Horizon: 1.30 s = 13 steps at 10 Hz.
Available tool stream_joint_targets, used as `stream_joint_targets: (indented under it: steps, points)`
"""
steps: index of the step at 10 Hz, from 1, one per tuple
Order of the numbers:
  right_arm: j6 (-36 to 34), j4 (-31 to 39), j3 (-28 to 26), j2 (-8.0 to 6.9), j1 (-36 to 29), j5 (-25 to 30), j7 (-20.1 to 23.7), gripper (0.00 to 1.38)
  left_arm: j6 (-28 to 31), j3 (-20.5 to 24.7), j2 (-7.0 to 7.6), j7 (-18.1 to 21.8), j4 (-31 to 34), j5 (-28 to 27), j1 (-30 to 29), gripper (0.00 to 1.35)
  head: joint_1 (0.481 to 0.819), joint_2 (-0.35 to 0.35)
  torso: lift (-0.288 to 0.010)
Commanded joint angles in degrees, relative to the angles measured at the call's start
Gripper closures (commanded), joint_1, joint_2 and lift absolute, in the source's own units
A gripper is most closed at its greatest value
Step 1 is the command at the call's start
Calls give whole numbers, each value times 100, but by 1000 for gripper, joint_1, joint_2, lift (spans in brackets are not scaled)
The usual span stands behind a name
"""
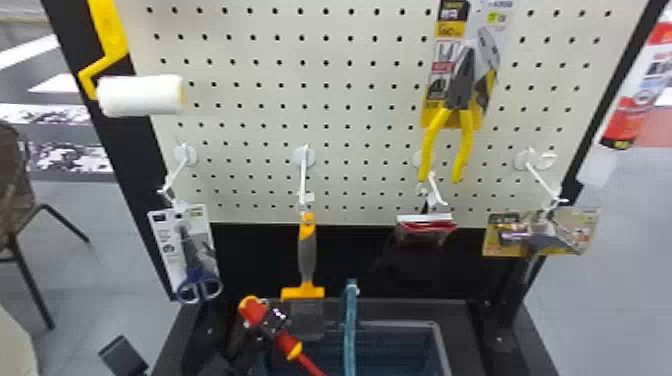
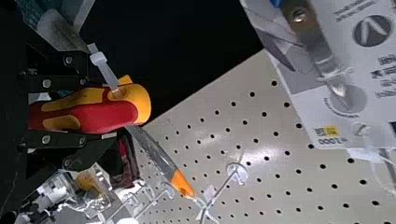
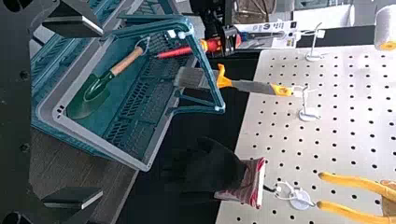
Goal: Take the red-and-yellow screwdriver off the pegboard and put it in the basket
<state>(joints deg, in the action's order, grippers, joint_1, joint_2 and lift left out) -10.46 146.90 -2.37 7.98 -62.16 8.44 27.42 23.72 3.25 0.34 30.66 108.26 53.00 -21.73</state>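
At the bottom of the head view, my left gripper (image 1: 267, 327) is shut on the red-and-yellow screwdriver (image 1: 289, 344), off the pegboard, its red shaft slanting down to the right beside the basket's upright teal handle. The left wrist view has the screwdriver's handle (image 2: 109, 116) between the fingers of the left gripper (image 2: 88, 109), a white tie through its end. From the right wrist, the screwdriver (image 3: 177, 52) points toward the basket (image 3: 159, 133), its tip appearing over the basket's side; whether it touches is unclear. My right gripper (image 3: 88, 112) stands open, nothing between its fingers.
A trowel (image 3: 100, 91) lies in the basket. An orange-grey scraper (image 1: 307, 255) hangs just behind the screwdriver. Packaged scissors (image 1: 192, 260), gloves (image 3: 210, 170) and yellow-handled pliers (image 1: 462, 105) hang on the pegboard (image 1: 350, 100). The basket's handle (image 1: 351, 320) stands up.
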Motion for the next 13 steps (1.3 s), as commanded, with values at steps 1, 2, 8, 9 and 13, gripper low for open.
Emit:
stream_joint_targets:
  steps: [1, 2, 8, 9, 13]
  points:
    - [17, -30, 0, -16, 11, 0, 9, 102, -78, -166, 45, -16, -131, -27, 41, 1187, 549, 0, -100]
    - [17, -44, 0, -16, 11, -9, 9, 102, -122, -237, 62, -34, -131, -132, 54, 1187, 549, 0, -100]
    - [70, -142, -9, -16, 36, -79, 35, 102, -561, -623, 71, -78, -413, -774, 4, 1214, 549, 0, -100]
    - [70, -142, -9, -16, 36, -88, 35, 102, -632, -650, 71, -78, -413, -844, 4, 1214, 549, 0, -100]
    - [79, -170, -9, -16, 23, -132, 44, 102, -526, -650, 115, -78, -342, -1081, 115, 311, 549, 0, -100]
